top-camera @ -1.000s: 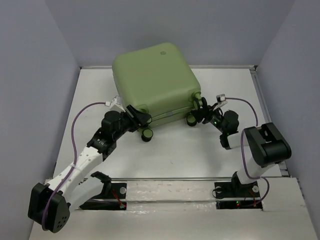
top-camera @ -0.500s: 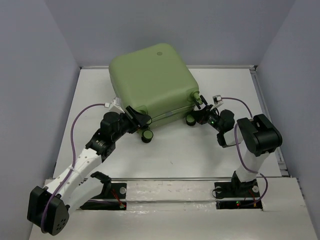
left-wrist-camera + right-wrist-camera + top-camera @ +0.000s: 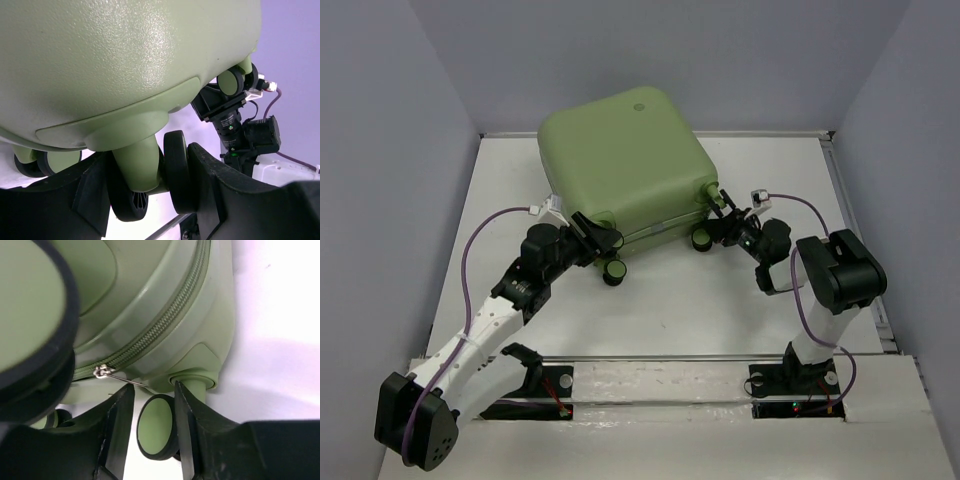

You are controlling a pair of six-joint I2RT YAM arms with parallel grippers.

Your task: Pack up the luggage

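Note:
The luggage (image 3: 620,160), a pale olive-green hard-shell suitcase, lies closed at the back middle of the table. My left gripper (image 3: 605,243) is at its near-left corner. In the left wrist view that gripper (image 3: 145,160) is shut on the corner wheel caster (image 3: 175,170), with the green stem and black wheels between the fingers. My right gripper (image 3: 717,222) is at the near-right corner. In the right wrist view it (image 3: 153,387) stands open just below the zipper pull (image 3: 102,371), whose thin metal tab ends over the left fingertip. A green-faced wheel (image 3: 157,427) shows between the fingers.
The zipper seam (image 3: 165,322) runs round the shell's edge. Two wheels (image 3: 613,270) (image 3: 702,240) rest on the white tabletop (image 3: 670,310) in front of the case. Grey walls enclose the table on three sides, and a raised rail (image 3: 840,190) runs along the right edge.
The suitcase has shifted a little to the left, and the right gripper has dropped slightly at the case's right corner. The left gripper keeps its hold on the wheel.

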